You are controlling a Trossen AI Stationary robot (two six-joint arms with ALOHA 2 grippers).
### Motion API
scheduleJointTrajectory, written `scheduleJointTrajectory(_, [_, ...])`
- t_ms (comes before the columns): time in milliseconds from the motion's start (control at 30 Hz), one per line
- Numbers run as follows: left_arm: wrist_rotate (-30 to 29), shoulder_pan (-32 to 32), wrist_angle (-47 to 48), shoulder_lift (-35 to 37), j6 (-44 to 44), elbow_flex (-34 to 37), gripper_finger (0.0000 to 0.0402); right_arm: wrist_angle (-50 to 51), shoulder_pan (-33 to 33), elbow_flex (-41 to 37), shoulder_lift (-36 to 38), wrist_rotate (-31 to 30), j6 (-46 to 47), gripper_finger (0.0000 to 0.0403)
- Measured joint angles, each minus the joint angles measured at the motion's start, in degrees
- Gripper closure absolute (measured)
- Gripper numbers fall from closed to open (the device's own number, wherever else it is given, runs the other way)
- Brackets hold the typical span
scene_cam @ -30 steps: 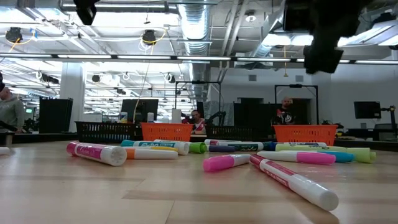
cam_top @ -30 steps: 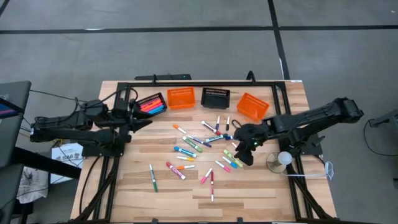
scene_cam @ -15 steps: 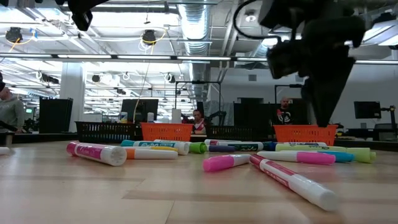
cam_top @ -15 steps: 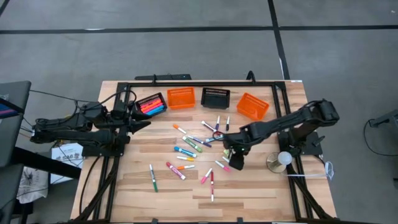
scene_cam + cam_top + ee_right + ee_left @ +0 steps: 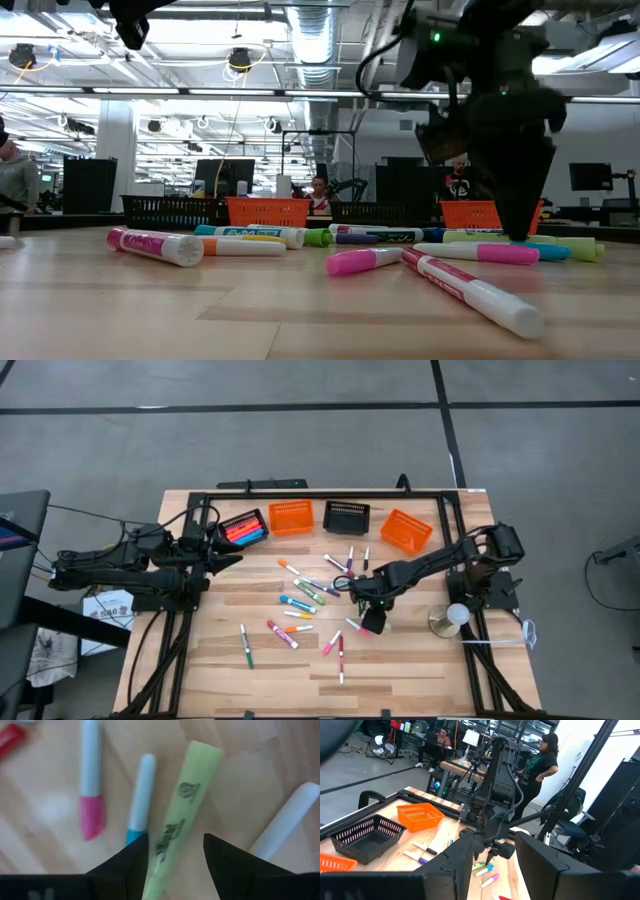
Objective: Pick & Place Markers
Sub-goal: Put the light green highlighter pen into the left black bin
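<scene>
We see the short felt-tip markers (image 5: pixel 318 600) scattered across the middle of the light wooden slatted surface (image 5: pixel 420 670), white or coloured barrels with pink, green, blue and orange caps, most lying flat and well apart from the row of baskets at the far edge. A few more lie inside the tilted black slotted plastic basket (image 5: pixel 243 527) near the left hand (image 5: pixel 238 556), which hangs above the surface with its fingers apart and nothing between them.

The right hand (image 5: pixel 371 622) is low over the right part of the scatter. In its wrist view, a pale yellow-green marker with dark printed lettering (image 5: pixel 180 820) runs between its two dark fingers (image 5: pixel 131 862), which stand apart on either side of the barrel; whether they touch it we cannot quite tell. Just beside it lie a white marker with a pink cap (image 5: pixel 91 785) and a pale blue one (image 5: pixel 139 800).
</scene>
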State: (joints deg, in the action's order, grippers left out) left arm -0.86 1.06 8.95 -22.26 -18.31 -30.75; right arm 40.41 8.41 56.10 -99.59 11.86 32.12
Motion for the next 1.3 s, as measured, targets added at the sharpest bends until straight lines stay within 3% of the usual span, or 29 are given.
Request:
scheduleJointTrajectory(133, [0.0, 0.0, 0.0, 0.0, 0.0, 0.0, 0.0257, -0.4, -1.0, 0.0, -1.1, -0.8, 0.4, 0.0227])
scheduleJointTrajectory(333, [0.0, 0.0, 0.0, 0.0, 0.0, 0.0, 0.0257, -0.5, -1.2, 0.0, -1.0, -6.8, 0.9, 0.0235])
scheduleJointTrajectory(600, [0.0, 0.0, 0.0, 0.0, 0.0, 0.0, 0.0257, -0.5, -1.4, 0.0, -1.0, -8.9, 0.9, 0.027])
scheduleJointTrajectory(933, [0.0, 0.0, 0.0, 0.0, 0.0, 0.0, 0.0257, -1.2, -1.4, -0.1, -1.0, -8.4, 0.6, 0.0351])
scheduleJointTrajectory(1300, [0.0, 0.0, 0.0, 0.0, 0.0, 0.0, 0.0257, -3.8, -1.9, -0.1, -0.2, -6.4, 1.3, 0.0352])
